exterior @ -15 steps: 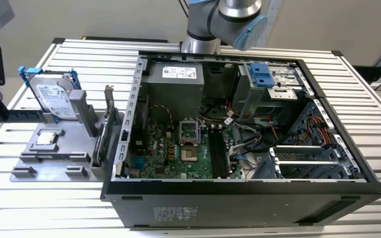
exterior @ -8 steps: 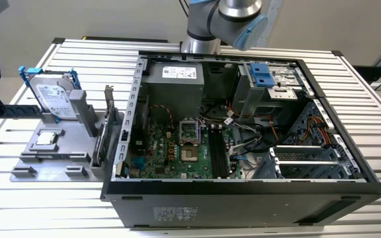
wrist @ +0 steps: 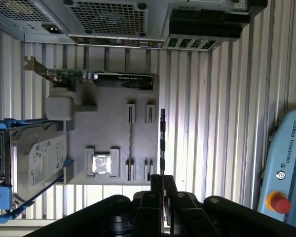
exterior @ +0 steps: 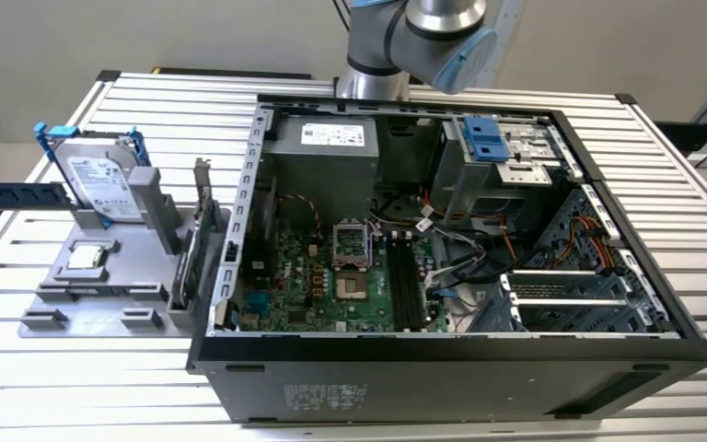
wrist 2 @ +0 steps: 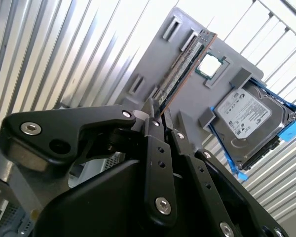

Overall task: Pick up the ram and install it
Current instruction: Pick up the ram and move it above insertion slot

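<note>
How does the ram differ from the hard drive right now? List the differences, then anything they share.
1. Shape: the ram is a thin, narrow dark stick, seen edge-on in the first wrist view. The hard drive is a broad silver block with blue rails.
2. State: the gripper is shut on the ram, while the hard drive rests in the grey holder.
Shared: both are computer parts.

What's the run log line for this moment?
pincer: shut on the ram | ram: held clear of grey holder | computer case: open
</note>
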Available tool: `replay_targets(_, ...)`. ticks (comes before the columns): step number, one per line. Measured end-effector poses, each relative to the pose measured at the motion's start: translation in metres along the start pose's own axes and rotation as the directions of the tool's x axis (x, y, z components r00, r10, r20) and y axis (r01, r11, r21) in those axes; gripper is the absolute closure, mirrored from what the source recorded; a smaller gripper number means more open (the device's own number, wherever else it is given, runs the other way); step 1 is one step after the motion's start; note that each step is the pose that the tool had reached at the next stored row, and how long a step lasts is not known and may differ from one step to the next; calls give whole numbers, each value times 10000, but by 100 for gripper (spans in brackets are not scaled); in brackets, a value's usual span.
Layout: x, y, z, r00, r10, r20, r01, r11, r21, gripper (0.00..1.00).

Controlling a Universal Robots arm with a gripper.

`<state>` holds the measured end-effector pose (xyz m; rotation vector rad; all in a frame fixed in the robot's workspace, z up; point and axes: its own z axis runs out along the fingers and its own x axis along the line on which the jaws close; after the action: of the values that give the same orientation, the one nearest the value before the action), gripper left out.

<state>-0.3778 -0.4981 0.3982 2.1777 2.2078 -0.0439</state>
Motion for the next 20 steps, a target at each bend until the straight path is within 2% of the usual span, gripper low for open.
replay_targets(8, -5, 1, -98, 10000, -1, 7, 1, 10000, 1, 100)
replay_targets(13, -5, 3, -98, 10000, -1, 20, 1, 10000, -1, 100)
replay_targets(15, -5, 25, -99, 10000, 0, 21, 0, 10000, 0, 100)
replay_targets(20, -7, 127, -98, 10000, -1, 22, 1, 10000, 1, 100)
